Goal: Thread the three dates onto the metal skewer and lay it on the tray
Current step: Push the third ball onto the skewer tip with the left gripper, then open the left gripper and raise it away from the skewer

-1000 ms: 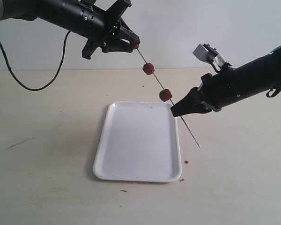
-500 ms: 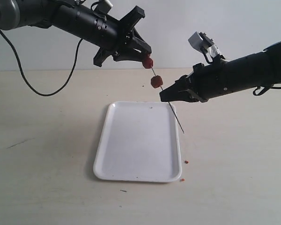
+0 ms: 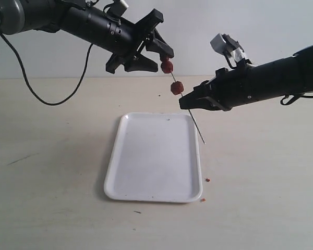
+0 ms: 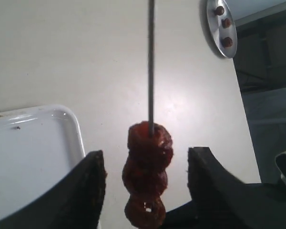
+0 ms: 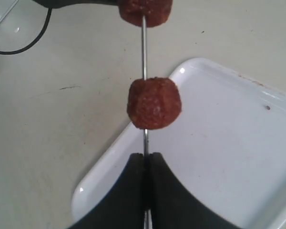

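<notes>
**Loaded skewer held in the air over the tray's far right corner**

Exterior view: the right gripper (image 3: 183,104) is pinched shut on the skewer (image 3: 196,126). The skewer slants down from the upper left, and its lower tip hangs by the right rim of the tray (image 3: 146,194), which lies flat on the table (image 3: 52,156). The dates (image 3: 176,87) sit on the skewer's upper part. One is between the two grippers and the rest are bunched higher up, at the left gripper (image 3: 163,59), whose fingers are spread wide.

Left wrist view: all three dates line up one behind another on the skewer. The fingers (image 4: 93,191) stand wide apart on either side and touch none of them.

Right wrist view: the fingertips (image 5: 133,191) are closed on the skewer. One date is just beyond them, over the tray's corner, and another sits farther along the skewer.
</notes>
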You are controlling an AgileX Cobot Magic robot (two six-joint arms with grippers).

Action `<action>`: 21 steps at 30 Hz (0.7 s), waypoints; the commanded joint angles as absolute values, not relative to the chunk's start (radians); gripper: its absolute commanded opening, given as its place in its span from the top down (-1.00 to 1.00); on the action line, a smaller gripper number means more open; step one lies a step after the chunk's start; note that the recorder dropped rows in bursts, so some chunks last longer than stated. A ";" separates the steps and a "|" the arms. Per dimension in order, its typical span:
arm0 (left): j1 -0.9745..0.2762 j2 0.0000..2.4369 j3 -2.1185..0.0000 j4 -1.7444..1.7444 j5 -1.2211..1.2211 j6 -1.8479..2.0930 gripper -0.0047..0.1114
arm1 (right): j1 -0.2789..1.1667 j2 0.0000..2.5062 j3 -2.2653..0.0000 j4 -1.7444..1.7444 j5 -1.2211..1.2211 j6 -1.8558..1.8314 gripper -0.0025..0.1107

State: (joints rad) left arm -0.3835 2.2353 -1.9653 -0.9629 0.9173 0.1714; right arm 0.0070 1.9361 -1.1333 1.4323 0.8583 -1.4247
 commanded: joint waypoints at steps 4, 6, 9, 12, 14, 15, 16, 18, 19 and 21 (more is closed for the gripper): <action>-0.388 2.216 -1.965 -0.997 0.963 0.268 -0.13 | 0.011 1.934 -1.135 1.447 0.827 -1.439 0.96; -0.388 2.197 -1.965 -0.997 0.992 0.295 -0.12 | 0.011 1.934 -1.135 1.438 0.823 -1.439 0.96; -0.379 2.162 -1.965 -0.994 1.038 0.338 -0.12 | 0.011 1.934 -1.135 1.431 0.813 -1.439 0.96; -0.359 2.121 -1.965 -0.940 1.078 0.341 0.02 | 0.011 1.934 -1.133 1.379 0.813 -1.369 0.96; -0.350 2.092 -1.965 -0.886 1.111 0.341 0.33 | 0.011 1.934 -1.133 1.343 0.808 -1.321 0.96; -0.348 2.083 -1.965 -0.863 1.126 0.341 0.49 | 0.011 1.934 -1.133 1.329 0.808 -1.299 0.96; -0.348 2.071 -1.965 -0.848 1.141 0.341 0.71 | 0.011 1.934 -1.133 1.317 0.814 -1.281 0.96; -0.348 2.044 -1.965 -0.802 1.160 0.355 0.89 | 0.011 1.934 -1.114 1.290 0.817 -1.234 0.96; -0.348 2.031 -1.965 -0.783 1.160 0.373 0.89 | 0.011 1.934 -1.104 1.293 0.815 -1.218 0.96; -0.350 1.994 -1.956 -0.766 1.119 0.393 0.91 | 0.022 1.934 -1.080 1.314 0.801 -1.178 0.96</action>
